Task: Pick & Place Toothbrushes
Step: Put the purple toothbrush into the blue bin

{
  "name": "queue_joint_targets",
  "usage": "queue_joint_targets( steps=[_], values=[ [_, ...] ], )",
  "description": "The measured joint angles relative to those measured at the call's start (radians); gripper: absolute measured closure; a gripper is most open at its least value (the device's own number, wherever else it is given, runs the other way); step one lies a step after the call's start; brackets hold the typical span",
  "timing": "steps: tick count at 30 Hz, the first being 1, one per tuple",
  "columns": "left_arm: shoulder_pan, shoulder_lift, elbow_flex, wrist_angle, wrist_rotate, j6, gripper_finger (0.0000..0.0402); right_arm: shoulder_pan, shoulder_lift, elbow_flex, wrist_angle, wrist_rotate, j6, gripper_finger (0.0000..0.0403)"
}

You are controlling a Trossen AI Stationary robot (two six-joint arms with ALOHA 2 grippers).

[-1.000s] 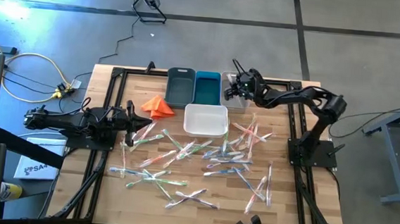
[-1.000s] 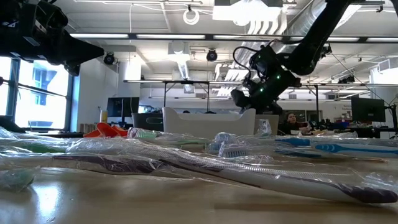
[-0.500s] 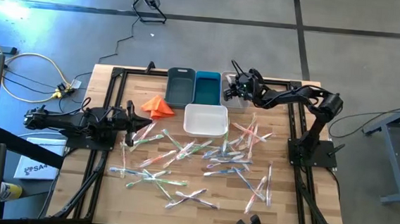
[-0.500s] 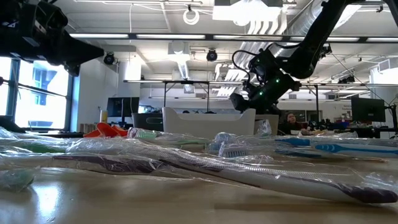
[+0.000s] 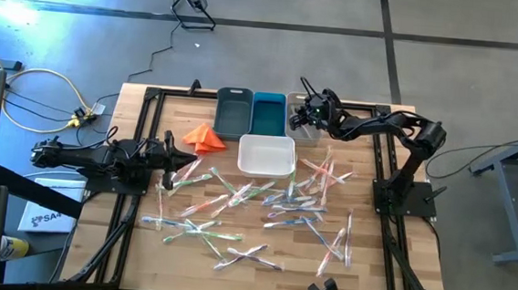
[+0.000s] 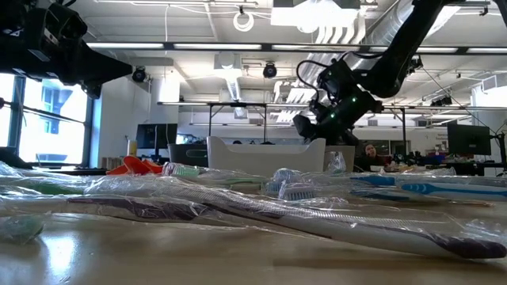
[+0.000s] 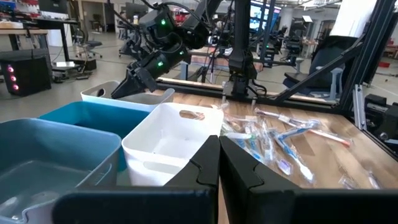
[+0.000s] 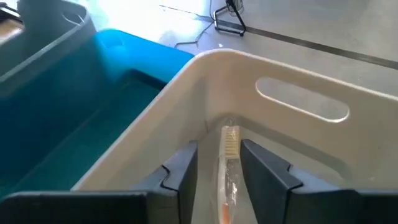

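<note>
Change since earlier: we see the right hand (image 5: pixel 299 117) shifted only slightly over the far bins; its fingers (image 8: pixel 181 169) have spread apart, and a wrapped toothbrush (image 8: pixel 229 167) lies between them, apparently no longer pinched.
Right hand: partly open, over the beige bin (image 8: pixel 298 106) at about 1 o'clock on the tabletop (image 5: pixel 388 264); we judge the brush is being let go into it.
Left hand: shut, empty, parked (image 5: pixel 168 164) at 9 o'clock beside the orange cloth (image 5: pixel 205 138).
Toothbrushes: most lie scattered (image 5: pixel 273 201) across the middle of the tabletop, from 3 round to 9 o'clock, many crossing each other.
Handling: we expect them to be light and stiff, in slick, crinkly wrappers that may slide; best taken mid-handle, picking one that lies clear of its neighbours.
Right wrist view alone: shows the brush inside the beige bin, bristles toward the bin's handle slot.
High view alone: shows the whole scatter, plus the grey (image 5: pixel 233 112), blue (image 5: pixel 267 115) and white (image 5: pixel 266 155) bins.
Low view: gives the hand's height above the bins, not their contents.
</note>
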Motion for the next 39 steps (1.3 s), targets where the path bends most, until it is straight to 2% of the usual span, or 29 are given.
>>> queue_joint_targets(
  steps=[6, 14, 28, 39],
  values=[
    [0.000, 0.000, 0.000, 0.000, 0.000, 0.000, 0.0402, 0.002, -0.042, 0.000, -0.002, -0.005, -0.006, 0.0305],
    [0.000, 0.000, 0.000, -0.001, 0.000, 0.000, 0.0402, 0.029, -0.130, 0.000, -0.016, -0.079, -0.006, 0.0314],
    [0.000, 0.000, 0.000, -0.004, 0.000, 0.000, 0.0402, 0.136, -0.313, 0.000, -0.109, -0.079, -0.032, 0.0319],
    [0.000, 0.000, 0.000, -0.003, 0.000, 0.000, 0.0402, 0.171, -0.329, 0.000, -0.132, -0.126, -0.055, 0.0324]
  ],
)
